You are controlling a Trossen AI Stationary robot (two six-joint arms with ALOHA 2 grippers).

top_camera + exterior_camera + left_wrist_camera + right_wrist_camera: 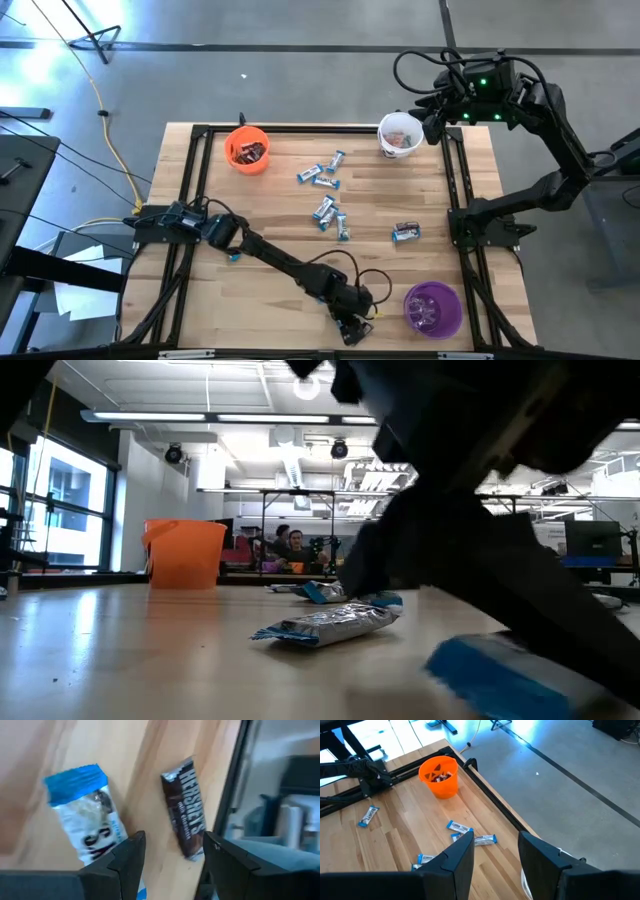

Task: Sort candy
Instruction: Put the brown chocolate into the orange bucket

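The sorting looks partly done. The orange cup (247, 149) near the worktop's far-left corner already holds dark pieces, the white cup (400, 134) at the far-right edge has something in it, and the purple cup (432, 309) at the near-right corner holds a few pieces too.

Left on the wood: a blue-and-white cluster (322, 176) near the far edge, another cluster (329, 216) mid-worktop, a dark bar (406, 232) right of centre, and one blue piece (233, 256) towards the left side.

The left tool (352, 322) is low at the near edge, just left of the purple cup. Its wrist view shows the jaws apart and gripping nothing, with a Hershey's bar (186, 806) lying on the wood between them and a blue-and-white piece (85, 812) just outside one finger.

The right tool (495, 857) waits above the white cup, jaws apart and empty.

By my count roughly ten pieces remain, so much of the job is still ahead.
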